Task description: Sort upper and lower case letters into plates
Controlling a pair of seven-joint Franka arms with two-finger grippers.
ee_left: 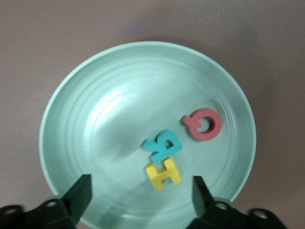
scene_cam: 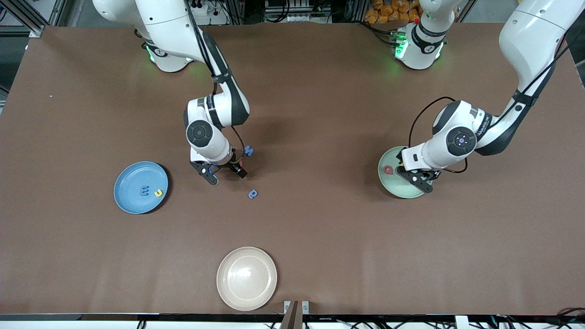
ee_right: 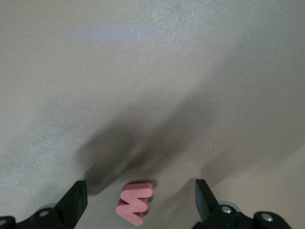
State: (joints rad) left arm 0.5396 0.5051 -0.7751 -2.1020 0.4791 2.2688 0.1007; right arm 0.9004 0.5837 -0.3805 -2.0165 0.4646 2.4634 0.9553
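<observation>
My right gripper (scene_cam: 225,174) is open, low over the table, with a red zigzag letter (ee_right: 136,202) lying between its fingers (ee_right: 76,200). A blue letter (scene_cam: 248,150) lies beside it and another blue letter (scene_cam: 252,194) nearer the front camera. The blue plate (scene_cam: 132,178) holds a blue E (scene_cam: 144,191) and a yellow letter (scene_cam: 158,193). My left gripper (scene_cam: 418,182) is open and empty over the mint green plate (scene_cam: 388,183), which holds a red Q (ee_left: 202,124), a teal letter (ee_left: 163,144) and a yellow H (ee_left: 163,174).
A cream-white plate (scene_cam: 247,278) sits at the table edge nearest the front camera, with nothing in it. The brown table (scene_cam: 320,228) has a few loose letters on it between the plates.
</observation>
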